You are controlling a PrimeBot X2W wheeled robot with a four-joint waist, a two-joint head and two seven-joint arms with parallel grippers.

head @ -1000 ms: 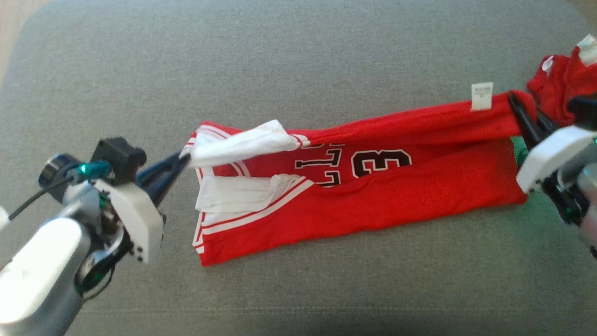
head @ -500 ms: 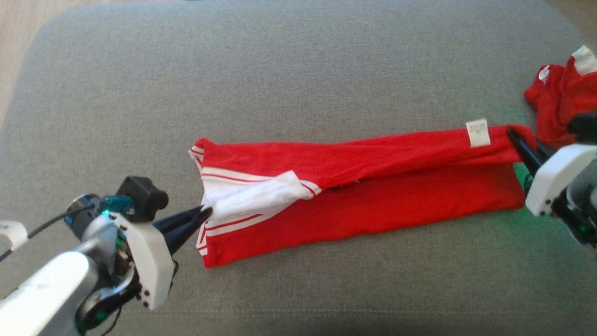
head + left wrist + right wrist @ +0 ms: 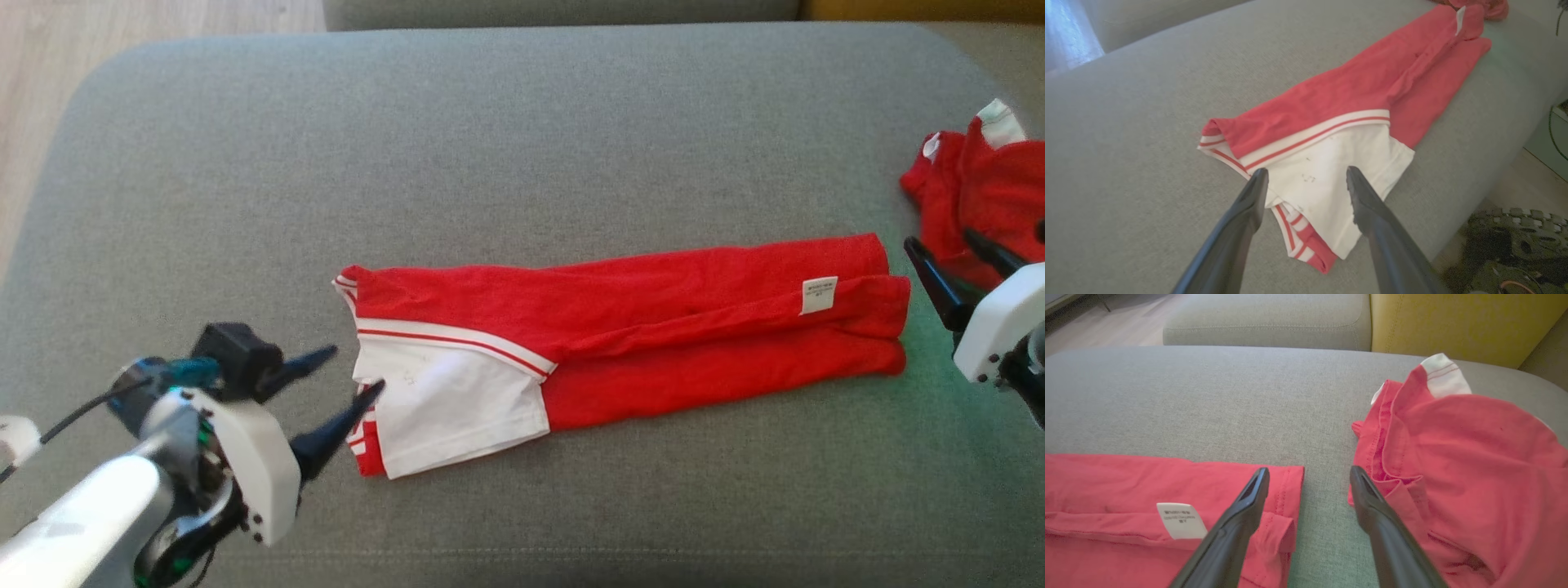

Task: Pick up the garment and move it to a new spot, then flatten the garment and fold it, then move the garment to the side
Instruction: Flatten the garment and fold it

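The red fabric jersey with white trim lies as a long strip in the middle of the grey fabric sofa cushion, its long axis running between the cushion's left and right edges; the left gripper, fingers wide and empty, is at its white end; the right gripper, likewise wide and empty, is just off its hem end; each arm looks nearest its own end.

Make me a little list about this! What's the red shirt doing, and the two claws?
Surface: grey cushion
Red shirt: folded into a long strip, lying flat
Sleeve: white, at the shirt's left end
Tag: white, near the right end
Left claw: open, empty, at the sleeve end
Right claw: open, empty, past the shirt's right end
Other red cloth: crumpled, far right
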